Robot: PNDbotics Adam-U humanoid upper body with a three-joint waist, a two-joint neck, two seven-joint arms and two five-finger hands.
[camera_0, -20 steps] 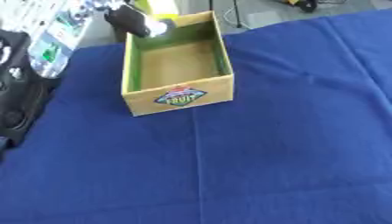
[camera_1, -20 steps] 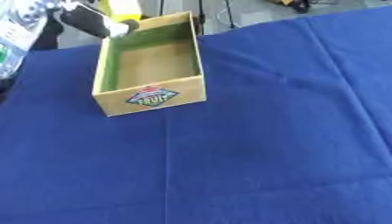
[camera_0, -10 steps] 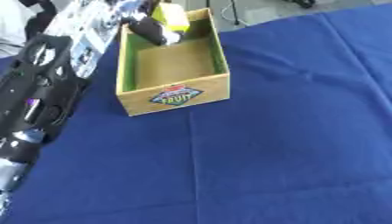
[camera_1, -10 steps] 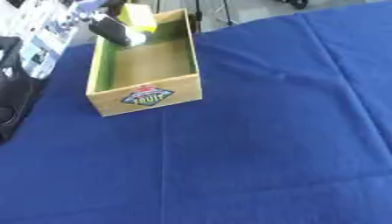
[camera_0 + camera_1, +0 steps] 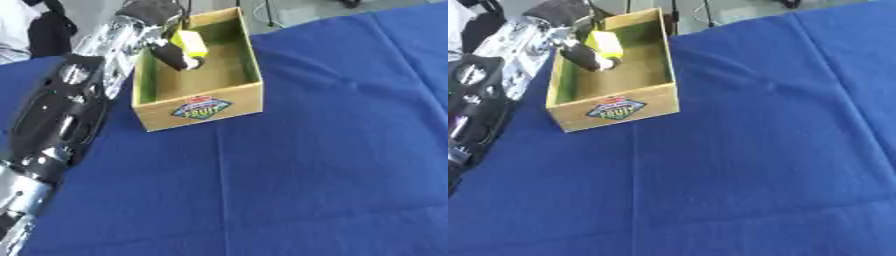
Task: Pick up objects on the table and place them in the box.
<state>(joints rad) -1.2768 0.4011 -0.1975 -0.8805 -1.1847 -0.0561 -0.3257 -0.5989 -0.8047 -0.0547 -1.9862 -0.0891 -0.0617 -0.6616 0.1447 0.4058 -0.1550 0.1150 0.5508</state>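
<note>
Since one second ago, left hand (image 5: 171, 52) moves from the far rim down into the box (image 5: 199, 107), fingers curled around a yellow block (image 5: 190, 43), which is above the box floor, on the blue cloth (image 5: 332, 150)

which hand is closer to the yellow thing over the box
Left. The left hand reaches over the box from its left side, fingers curled round the yellow object held above the box's inside. The right hand shows in neither view, so its distance cannot be judged.
</note>
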